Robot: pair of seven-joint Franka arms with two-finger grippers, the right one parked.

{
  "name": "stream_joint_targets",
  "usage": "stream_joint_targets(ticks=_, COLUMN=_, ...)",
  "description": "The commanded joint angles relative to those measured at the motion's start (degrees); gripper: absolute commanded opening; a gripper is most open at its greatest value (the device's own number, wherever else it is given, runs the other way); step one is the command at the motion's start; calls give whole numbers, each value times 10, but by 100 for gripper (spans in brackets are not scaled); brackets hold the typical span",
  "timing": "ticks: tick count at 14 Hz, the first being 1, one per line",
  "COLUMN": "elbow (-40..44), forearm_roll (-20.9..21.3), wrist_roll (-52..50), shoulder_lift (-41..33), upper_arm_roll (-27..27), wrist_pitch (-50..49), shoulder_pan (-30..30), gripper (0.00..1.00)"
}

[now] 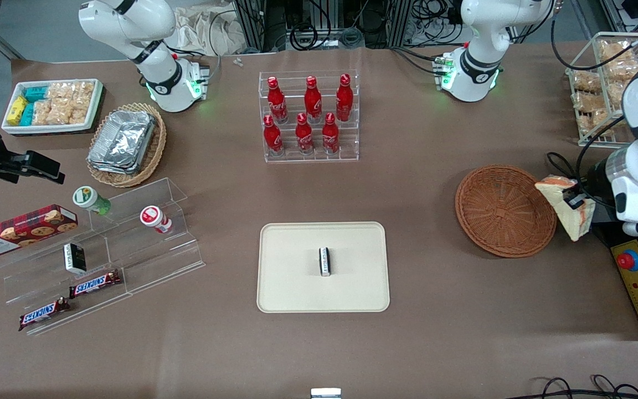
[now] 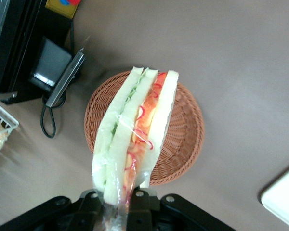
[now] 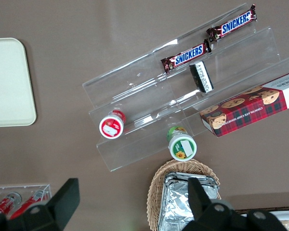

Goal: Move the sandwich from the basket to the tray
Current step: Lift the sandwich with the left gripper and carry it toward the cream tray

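Now sandwich between gripper jaws.

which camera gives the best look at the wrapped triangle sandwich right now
The left wrist view: the clear-wrapped triangular sandwich fills it, held by the gripper above the reddish-brown wicker basket. The front view shows it small; the right wrist view misses it.

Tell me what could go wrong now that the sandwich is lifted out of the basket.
The gripper pinches only one end of the wrapped sandwich, so the slick wrap might slip and drop it onto the basket or the table. A small black-and-white item already sits mid-tray; setting the sandwich down there could land on it, so aim for bare tray.
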Motion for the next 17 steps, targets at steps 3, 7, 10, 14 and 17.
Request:
stream_joint_targets(ticks=3, elbow=107, forearm_roll=6, wrist_roll=34, shoulder_lift=45, upper_arm_roll=-89, wrist_pitch=-53, shoulder_pan=-2, gripper=0)
stream_joint_targets(ticks=7, elbow=116, forearm_roll=-1, wrist_roll=25, shoulder_lift=78, upper_arm_roll=-196, wrist_pitch=-48, shoulder_pan=-4, gripper=0)
stream_joint_targets(ticks=10, elbow=113, forearm_roll=-1, wrist_roll=-12, shoulder_lift=116, upper_arm_roll=-226, wrist_pitch=-11, shoulder_pan=-40, gripper=0)
stream_joint_targets(ticks=14, elbow=102, forearm_roll=11, wrist_roll=-46, shoulder_lift=200, upper_arm_roll=-224, wrist_pitch=109, shoulder_pan=-98, gripper=0)
stream_joint_targets(ticks=17, elbow=109, forearm_roll=29, wrist_roll=-67, shoulder_lift=268, upper_arm_roll=-222, wrist_pitch=175, shoulder_pan=-116, gripper=0)
